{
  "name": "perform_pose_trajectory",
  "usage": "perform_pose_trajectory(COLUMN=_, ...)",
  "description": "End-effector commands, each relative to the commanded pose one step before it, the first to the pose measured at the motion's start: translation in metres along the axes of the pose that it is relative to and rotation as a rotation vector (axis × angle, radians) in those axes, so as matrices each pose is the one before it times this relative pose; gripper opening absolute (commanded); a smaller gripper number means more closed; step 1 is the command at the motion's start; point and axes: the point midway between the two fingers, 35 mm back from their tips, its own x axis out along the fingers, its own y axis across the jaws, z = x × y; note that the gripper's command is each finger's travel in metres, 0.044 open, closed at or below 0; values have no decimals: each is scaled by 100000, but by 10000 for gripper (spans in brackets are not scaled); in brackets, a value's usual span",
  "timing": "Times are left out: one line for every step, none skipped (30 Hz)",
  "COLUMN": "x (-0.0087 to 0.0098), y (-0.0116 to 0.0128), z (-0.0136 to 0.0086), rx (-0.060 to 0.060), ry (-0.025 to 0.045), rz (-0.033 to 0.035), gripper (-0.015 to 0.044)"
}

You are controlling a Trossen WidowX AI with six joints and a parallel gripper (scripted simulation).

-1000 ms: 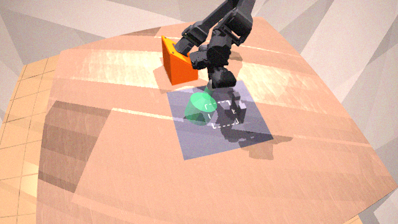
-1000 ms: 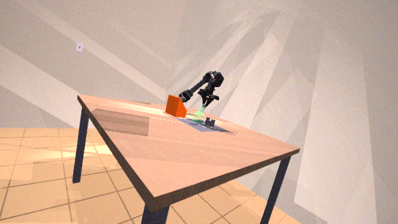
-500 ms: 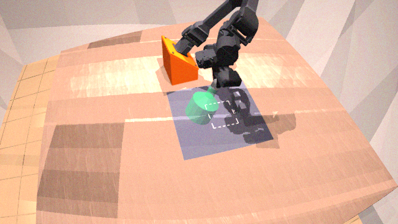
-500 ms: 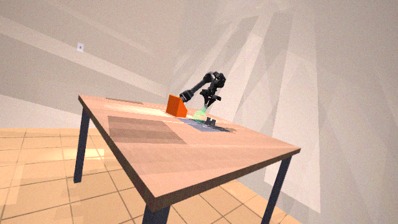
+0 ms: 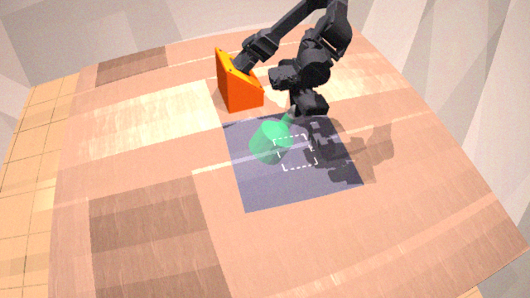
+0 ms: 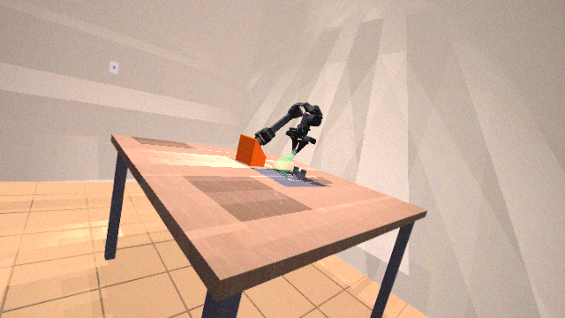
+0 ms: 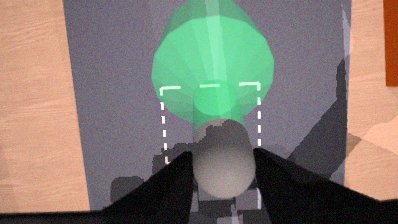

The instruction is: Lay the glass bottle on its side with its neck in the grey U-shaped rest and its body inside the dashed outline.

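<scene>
Your gripper point(image 5: 295, 111) point(image 6: 295, 151) point(image 7: 222, 158), partly open, clamps the tilted green bottle point(image 5: 271, 142) point(image 6: 284, 164) point(image 7: 212, 55) by its neck; the grey rest point(image 5: 320, 134) point(image 6: 300, 172) stands beside the dashed outline point(image 5: 285, 170) point(image 6: 291, 179) point(image 7: 259, 115).

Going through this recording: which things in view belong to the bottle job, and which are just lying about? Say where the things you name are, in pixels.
Part of the job:
- green glass bottle point(image 5: 269, 142) point(image 6: 283, 165) point(image 7: 212, 55), tilted, neck in the gripper point(image 5: 295, 111) point(image 6: 295, 152) point(image 7: 222, 158)
- grey U-shaped rest point(image 5: 317, 129) point(image 6: 301, 173)
- dashed outline point(image 5: 295, 168) point(image 7: 210, 85)

Not part of it:
- nothing loose; the orange block point(image 5: 245, 97) point(image 6: 249, 152) appears to be the arm's mount
</scene>
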Motion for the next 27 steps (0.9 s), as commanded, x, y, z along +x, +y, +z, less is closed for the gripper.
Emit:
perform_pose_trajectory(x=133, y=52, z=-985, rx=-97, ry=661, rz=42, gripper=124)
perform_pose_trajectory(x=19, y=2, z=-123, rx=21, ry=-143, rz=-6, gripper=124)
perform_pose_trajectory(x=20, y=2, z=-124, rx=21, ry=-142, rz=-5, gripper=124)
perform_pose_trajectory(x=21, y=2, z=-125, rx=21, ry=-140, rz=-4, gripper=124)
perform_pose_trajectory(x=22, y=2, z=-126, rx=21, ry=-139, rz=-3, gripper=124)
perform_pose_trajectory(x=23, y=2, z=-127, rx=21, ry=-136, rz=-2, gripper=124)
perform_pose_trajectory(x=24, y=2, z=-128, rx=21, ry=-134, rz=0, gripper=124)
perform_pose_trajectory(x=25, y=2, z=-129, rx=21, ry=-132, rz=1, gripper=124)
perform_pose_trajectory(x=26, y=2, z=-130, rx=21, ry=-130, rz=1, gripper=124)
perform_pose_trajectory(x=28, y=2, z=-131, rx=21, ry=-127, rz=3, gripper=124)
perform_pose_trajectory(x=29, y=2, z=-132, rx=21, ry=-124, rz=4, gripper=124)
perform_pose_trajectory(x=30, y=2, z=-133, rx=21, ry=-122, rz=5, gripper=124)
perform_pose_trajectory(x=31, y=2, z=-134, rx=21, ry=-120, rz=6, gripper=124)
perform_pose_trajectory(x=32, y=2, z=-134, rx=20, ry=-117, rz=8, gripper=124)
perform_pose_trajectory(x=33, y=2, z=-134, rx=20, ry=-114, rz=9, gripper=124)
perform_pose_trajectory(x=34, y=2, z=-133, rx=19, ry=-111, rz=10, gripper=124)
perform_pose_trajectory(x=35, y=2, z=-133, rx=17, ry=-108, rz=11, gripper=124)
perform_pose_trajectory(x=36, y=2, z=-133, rx=16, ry=-105, rz=12, gripper=124)
perform_pose_trajectory(x=37, y=2, z=-132, rx=14, ry=-102, rz=13, gripper=124)
perform_pose_trajectory(x=37, y=2, z=-132, rx=13, ry=-99, rz=15, gripper=124)
perform_pose_trajectory(x=38, y=2, z=-132, rx=11, ry=-96, rz=16, gripper=124)
perform_pose_trajectory(x=39, y=2, z=-131, rx=9, ry=-93, rz=17, gripper=124)
perform_pose_trajectory(x=40, y=2, z=-131, rx=7, ry=-91, rz=18, gripper=124)
perform_pose_trajectory(x=41, y=2, z=-131, rx=4, ry=-88, rz=19, gripper=124)
perform_pose_trajectory(x=42, y=2, z=-130, rx=3, ry=-85, rz=20, gripper=124)
perform_pose_trajectory(x=43, y=2, z=-130, rx=1, ry=-83, rz=21, gripper=124)
perform_pose_trajectory(x=44, y=2, z=-129, rx=-1, ry=-81, rz=22, gripper=124)
